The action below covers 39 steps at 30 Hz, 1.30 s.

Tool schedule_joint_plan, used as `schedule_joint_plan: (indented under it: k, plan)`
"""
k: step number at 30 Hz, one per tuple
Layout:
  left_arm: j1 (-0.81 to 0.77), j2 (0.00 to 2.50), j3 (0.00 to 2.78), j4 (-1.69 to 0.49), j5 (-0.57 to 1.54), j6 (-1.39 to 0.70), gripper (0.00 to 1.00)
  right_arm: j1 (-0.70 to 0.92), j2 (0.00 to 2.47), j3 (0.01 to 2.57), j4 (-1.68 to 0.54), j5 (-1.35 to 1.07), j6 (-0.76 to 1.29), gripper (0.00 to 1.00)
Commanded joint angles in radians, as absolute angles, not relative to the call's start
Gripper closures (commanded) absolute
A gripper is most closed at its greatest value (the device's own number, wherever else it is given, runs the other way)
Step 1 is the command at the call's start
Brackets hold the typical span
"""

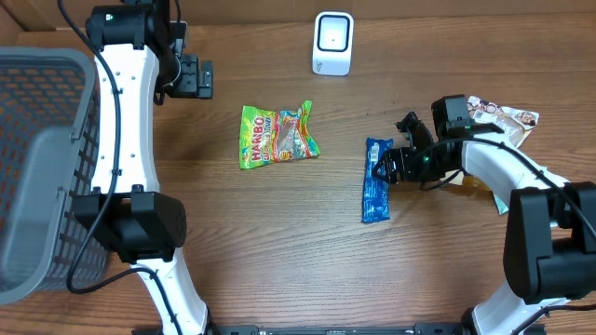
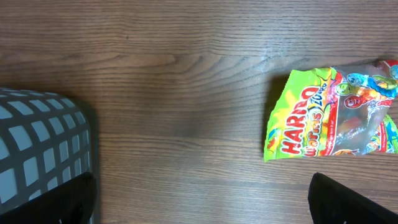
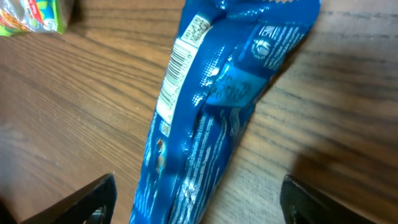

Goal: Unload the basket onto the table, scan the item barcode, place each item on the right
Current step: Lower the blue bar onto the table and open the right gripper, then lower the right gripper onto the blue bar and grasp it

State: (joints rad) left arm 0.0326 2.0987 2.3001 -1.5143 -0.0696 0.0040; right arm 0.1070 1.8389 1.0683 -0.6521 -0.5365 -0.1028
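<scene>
Overhead, the blue packet (image 1: 376, 181) lies flat on the counter (image 1: 279, 242), right of the Haribo bag (image 1: 277, 135) and well short of the scanner (image 1: 332, 44) at the far edge. The right tool (image 1: 384, 167) sits over the packet's upper end with its fingers spread wide. In the right wrist view they flank the packet without gripping it, so nothing is held. The left tool (image 1: 200, 79) hangs wide and empty near the basket (image 1: 37, 158). The step in hand looks like picking up the packet so its code can be shown to the scanner. The barcode (image 3: 177, 62) faces up, along one long edge near the packet's end, so the grip should avoid that strip. It is better to close across the narrow width further down the body, where the centre seam gives the fingers something to bite. The film looks slick and crinkled, so a shallow pinch could slip or crumple the code. Come low to the counter, close firmly and lift level. Then turn the code side squarely to the scanner's window, keeping that face taut and unshadowed by the fingers.
</scene>
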Motion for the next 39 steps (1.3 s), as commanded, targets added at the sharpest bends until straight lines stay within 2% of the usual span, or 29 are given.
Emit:
schedule_joint_plan:
  k: [1,5,13,17,28,32,35,39]
  plan:
    - [0.024,2.106,2.307,-1.514,-0.059,0.023,0.01,0.112,1.846,1.001,-0.569,-0.57,-0.024,0.23]
    - [0.024,2.106,2.307,-1.514,-0.059,0.023,0.0,0.112,1.846,0.95,-0.48,-0.57,0.006,0.31]
    - [0.024,2.106,2.307,-1.514,-0.059,0.023,0.0,0.112,1.846,0.907,-0.398,-0.582,0.057,0.61]
    - [0.024,2.106,2.307,-1.514,-0.059,0.023,0.0,0.112,1.846,0.912,-0.4,-0.586,0.057,0.71]
    - [0.024,2.106,2.307,-1.514,-0.059,0.023,0.0,0.06,1.791,1.178,-0.604,-0.781,-0.029,0.77]
    - [0.024,2.106,2.307,-1.514,-0.059,0.023,0.0,0.093,1.747,1.251,-0.646,-0.784,-0.115,0.85]
    - [0.024,2.106,2.307,-1.514,-0.059,0.023,0.0,0.11,1.705,1.261,-0.664,-0.726,-0.127,0.83]
    - [0.024,2.106,2.307,-1.514,-0.059,0.023,0.0,0.109,1.713,1.256,-0.775,-0.53,-0.128,0.72]
